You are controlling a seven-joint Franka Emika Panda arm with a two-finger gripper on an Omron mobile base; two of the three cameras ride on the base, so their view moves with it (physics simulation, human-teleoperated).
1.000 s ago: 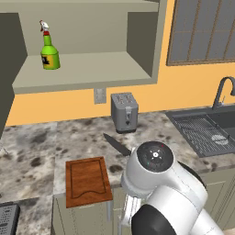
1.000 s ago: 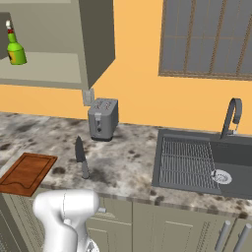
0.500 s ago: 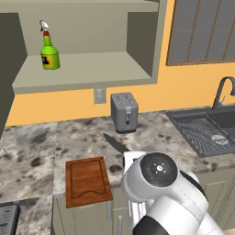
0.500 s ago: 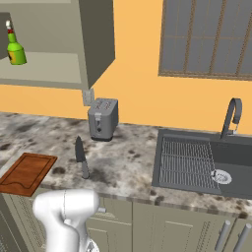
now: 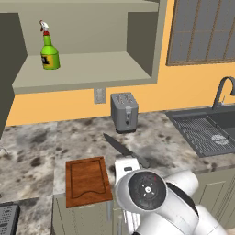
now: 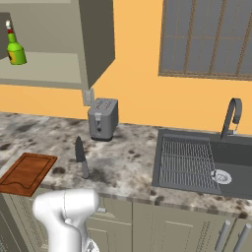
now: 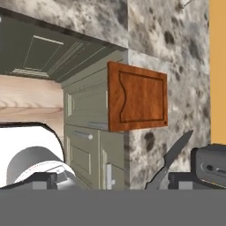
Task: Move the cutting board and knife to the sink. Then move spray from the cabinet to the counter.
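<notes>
The reddish-brown cutting board (image 5: 87, 180) (image 6: 27, 172) (image 7: 139, 97) lies at the counter's (image 5: 32, 156) front edge and overhangs it slightly. Just right of it lies the knife (image 5: 124, 150) (image 6: 80, 155) (image 7: 174, 159), dark blade pointing back toward the wall. The green spray (image 5: 49, 53) (image 6: 15, 49) stands upright on the open cabinet's shelf (image 5: 82, 75). The sink (image 5: 206, 128) (image 6: 206, 162) is at the right. My gripper (image 7: 112, 183) is open and holds nothing. Its fingertips (image 7: 44, 182) stand wide apart, short of the board and clear of it.
A grey toaster (image 5: 125, 111) (image 6: 102, 118) stands against the wall behind the knife. A curved faucet (image 6: 231, 115) rises behind the sink. Drawer and door fronts with metal handles (image 7: 86, 132) run below the counter edge. My white elbow (image 5: 147, 193) hangs before the counter front.
My arm's wrist has sunk lower and a little left in the left base view. Board, knife and spray have not moved. The gripper stays open.
</notes>
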